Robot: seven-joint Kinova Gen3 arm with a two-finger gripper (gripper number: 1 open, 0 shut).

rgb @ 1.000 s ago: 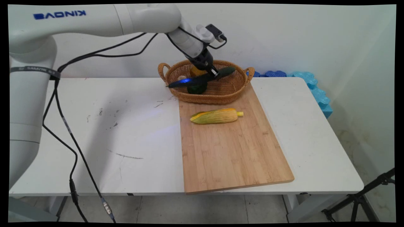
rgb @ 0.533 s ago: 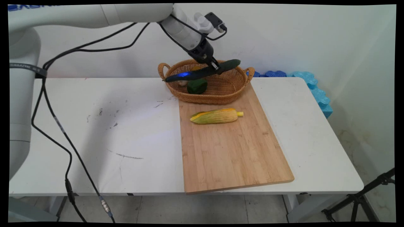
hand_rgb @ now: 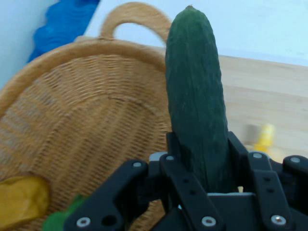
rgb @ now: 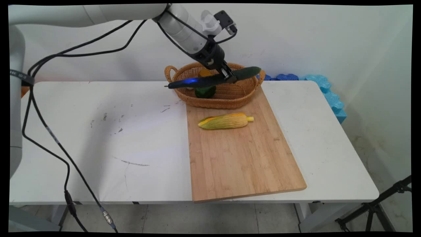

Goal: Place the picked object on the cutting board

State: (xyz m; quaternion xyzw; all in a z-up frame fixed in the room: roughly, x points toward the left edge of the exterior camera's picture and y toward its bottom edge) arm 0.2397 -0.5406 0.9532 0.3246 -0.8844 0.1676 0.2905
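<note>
The white table (rgb: pixel 98 138) has much bare surface on its left. The wooden board (rgb: pixel 240 158) is bare below the corn (rgb: pixel 225 121). The wicker basket (rgb: pixel 230 98) sits on the board's far edge. Above its rim, the gripper (rgb: pixel 229 76) clamps a dark cucumber (rgb: pixel 213 79), nearly level.

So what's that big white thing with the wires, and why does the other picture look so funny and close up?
That white thing is a robot arm. At its end is a black gripper, like a two-finger hand, squeezing a cucumber above a basket. One picture is taken from above the table. The close-up comes from a small camera on the hand itself, so the cucumber looks huge. Near the basket, a corn cob lies on a wooden board. The basket holds something green and something yellow-orange.
</note>
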